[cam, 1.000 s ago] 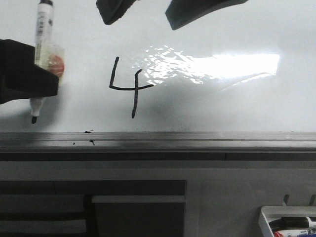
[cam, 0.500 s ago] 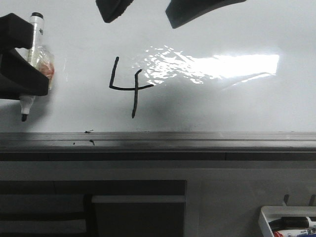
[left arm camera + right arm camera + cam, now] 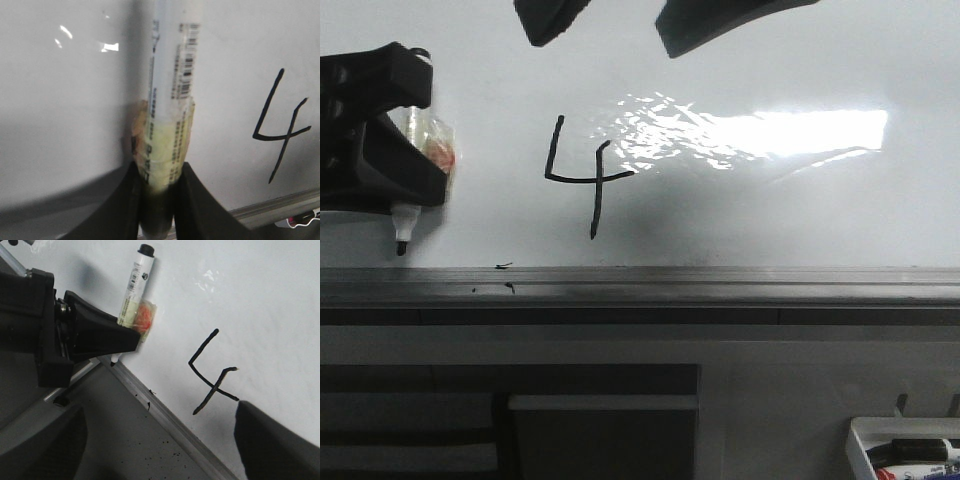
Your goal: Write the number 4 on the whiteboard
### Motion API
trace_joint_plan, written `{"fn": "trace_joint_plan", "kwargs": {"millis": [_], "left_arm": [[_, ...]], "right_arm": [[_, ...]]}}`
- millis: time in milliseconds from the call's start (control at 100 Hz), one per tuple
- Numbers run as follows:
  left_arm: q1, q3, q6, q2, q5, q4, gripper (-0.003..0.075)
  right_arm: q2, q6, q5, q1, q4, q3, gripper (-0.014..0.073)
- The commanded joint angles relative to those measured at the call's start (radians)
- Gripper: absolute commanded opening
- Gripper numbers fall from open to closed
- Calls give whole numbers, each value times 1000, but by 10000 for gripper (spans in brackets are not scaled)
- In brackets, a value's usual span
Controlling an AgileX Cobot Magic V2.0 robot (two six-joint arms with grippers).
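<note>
A black number 4 [image 3: 582, 175] is drawn left of centre on the glossy whiteboard [image 3: 770, 60]; it also shows in the wrist views as the number 4 [image 3: 280, 132] and the number 4 [image 3: 212, 375]. My left gripper [image 3: 405, 150] is at the board's left side, well left of the 4, shut on a white marker pen [image 3: 170, 100]. The pen's black tip [image 3: 401, 245] points down, just above the ledge. My right gripper [image 3: 620, 20] hangs above the 4, open and with nothing in it.
A grey metal ledge [image 3: 640, 285] with small black smudges runs along the board's lower edge. A small white tray [image 3: 855, 430] holding markers sits at the lower right. Bright glare [image 3: 770, 135] lies right of the 4.
My left gripper has turned and shifted with the marker, so its body now covers the pen's upper end. The pen tip sits slightly lower. The right gripper has not moved.
</note>
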Motion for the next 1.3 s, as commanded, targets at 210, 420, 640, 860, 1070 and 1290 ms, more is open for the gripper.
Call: {"fn": "trace_joint_plan", "kwargs": {"millis": [210,420,640,860,1070,1290], "left_arm": [[0,-42,-9,-4,-84,-6,293],[0,-42,-9,-9,-83,-6,327],[0,-42,-9,-84,-37,-6,326],[0,-35,-9,-210,-35,15,260],[0,35,-2,-379,-49,57,-20],[-3,190,0,-611,-146,129,-20]], "right_arm": [[-30,-10,-49,-7,-5,-35,545],[-30,-10,-49,-7,-5,-35,545],[-30,-10,-19,-7,-5,-35,325],[-37,-10,11,-7,-5,-31,-61],[-142,-10,-118,-7,-29,49,-61],[-360,-10,-323,-7,-50,272,-60]]}}
